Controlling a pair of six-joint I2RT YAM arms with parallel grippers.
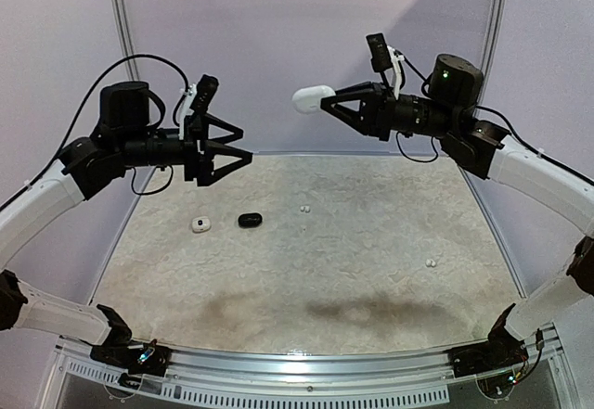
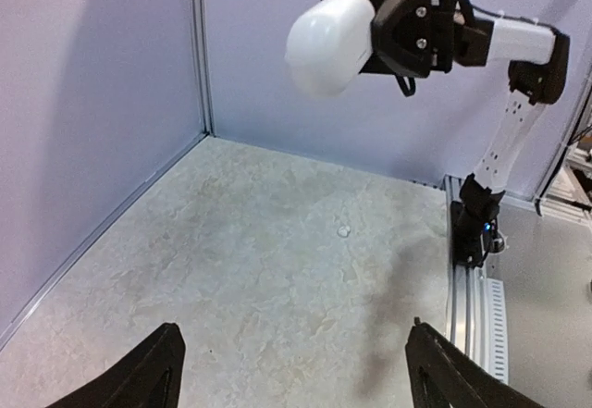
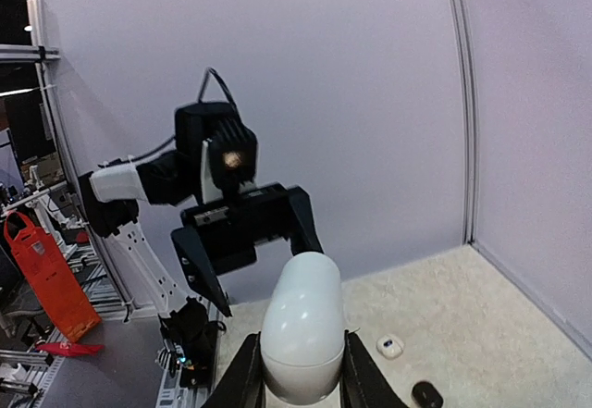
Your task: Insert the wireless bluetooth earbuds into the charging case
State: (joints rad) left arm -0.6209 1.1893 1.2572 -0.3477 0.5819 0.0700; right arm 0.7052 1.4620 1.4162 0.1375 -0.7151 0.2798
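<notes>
My right gripper (image 1: 325, 103) is shut on a white oval charging case (image 1: 311, 99) and holds it high above the table's back; the case shows in the right wrist view (image 3: 301, 329) and in the left wrist view (image 2: 328, 38). My left gripper (image 1: 247, 146) is open and empty, raised, facing the case with a gap between them; its fingers (image 2: 153, 376) stand wide apart. Two tiny white earbuds (image 1: 303, 209) lie mid-table at the back. Two more white earbuds lie at the right, also seen in the left wrist view (image 2: 343, 231).
A black oval case (image 1: 250, 220) and a small white piece with a dark spot (image 1: 200, 224) lie on the table (image 1: 306, 288) at the left; both show in the right wrist view (image 3: 426, 394) (image 3: 389, 345). Purple walls enclose the back and sides.
</notes>
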